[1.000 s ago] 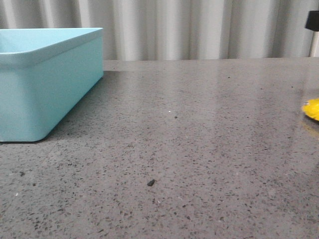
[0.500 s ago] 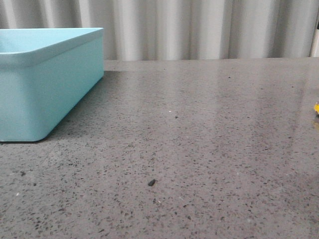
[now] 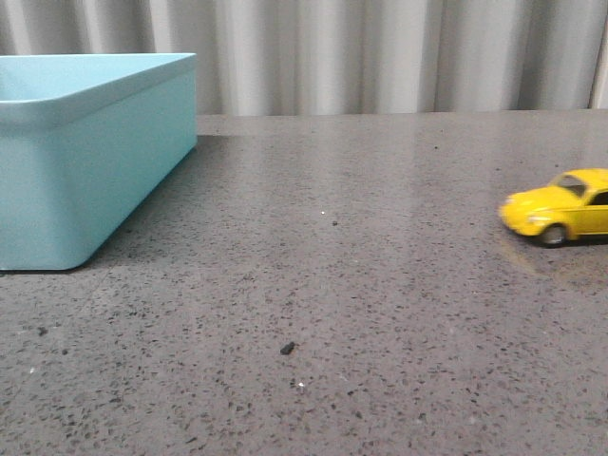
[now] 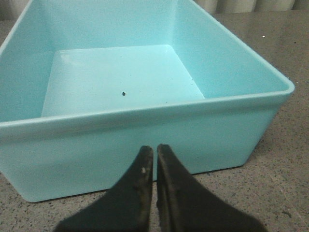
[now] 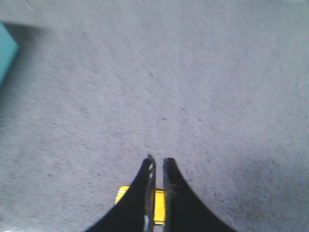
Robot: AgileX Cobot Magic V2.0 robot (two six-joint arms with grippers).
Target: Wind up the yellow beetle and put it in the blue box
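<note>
The yellow beetle stands on its wheels on the grey table at the far right of the front view, nose to the left and tail cut off by the frame edge. No gripper shows in the front view. In the right wrist view my right gripper has its fingers almost together, and a strip of the beetle shows under and between them. The blue box stands at the far left and is empty. My left gripper is shut and empty, just outside the box's near wall.
The speckled grey table runs back to a corrugated grey wall. A small dark speck lies near the front middle. A corner of the box shows in the right wrist view.
The beetle was a yellow blur at the right edge, then almost out of view, and now it has come leftwards into the front view.
</note>
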